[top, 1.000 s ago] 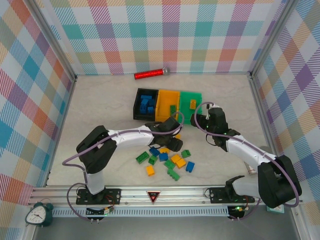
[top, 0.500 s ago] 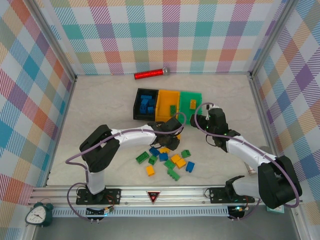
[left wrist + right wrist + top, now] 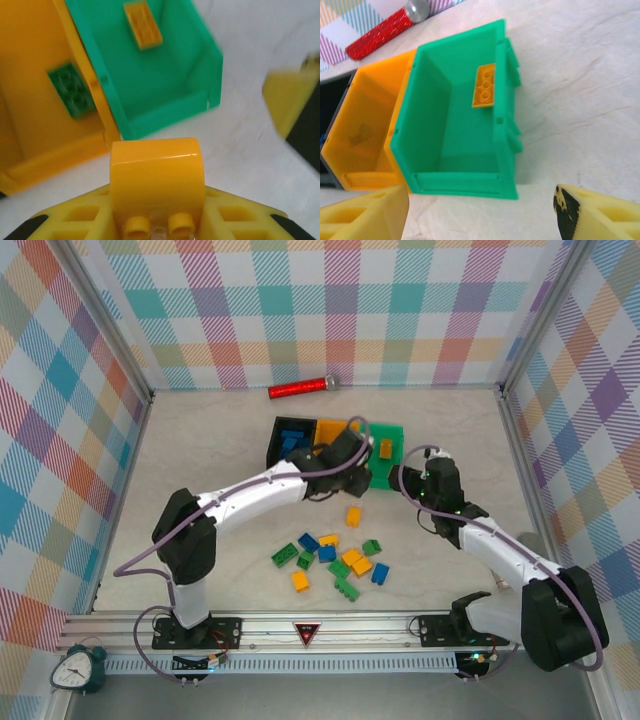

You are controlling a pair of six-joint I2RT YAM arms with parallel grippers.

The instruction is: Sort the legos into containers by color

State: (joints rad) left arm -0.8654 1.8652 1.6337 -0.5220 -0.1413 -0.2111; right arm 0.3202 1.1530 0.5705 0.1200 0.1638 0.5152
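We look down on a pale, marbled desk (image 3: 200,440) boxed in by walls of pastel plaid (image 3: 300,310), with a small alarm clock (image 3: 72,670) at the near left corner. A red cylinder with a silver tip (image 3: 300,389) lies by the back wall. In front of it we see three bins side by side. The black bin (image 3: 274,445) has blue legos (image 3: 290,443) in it, the orange-yellow bin (image 3: 30,60) holds one green lego (image 3: 72,92), and the green bin (image 3: 465,135) holds one orange lego (image 3: 485,86). The loose legos (image 3: 335,560) lie clustered on the bare desk nearer the arms, blue, green and orange mixed. A single orange one (image 3: 353,516) lies apart, between the cluster and the bins.

The left claw (image 3: 352,468) hangs over the near ends of the orange-yellow and green bins. Its jaws are closed down on a yellow-orange lego (image 3: 156,172), pinched between them and clear of the desk. The right claw (image 3: 480,220) sits just in front of the green bin, its jaws wide apart with nothing between them.
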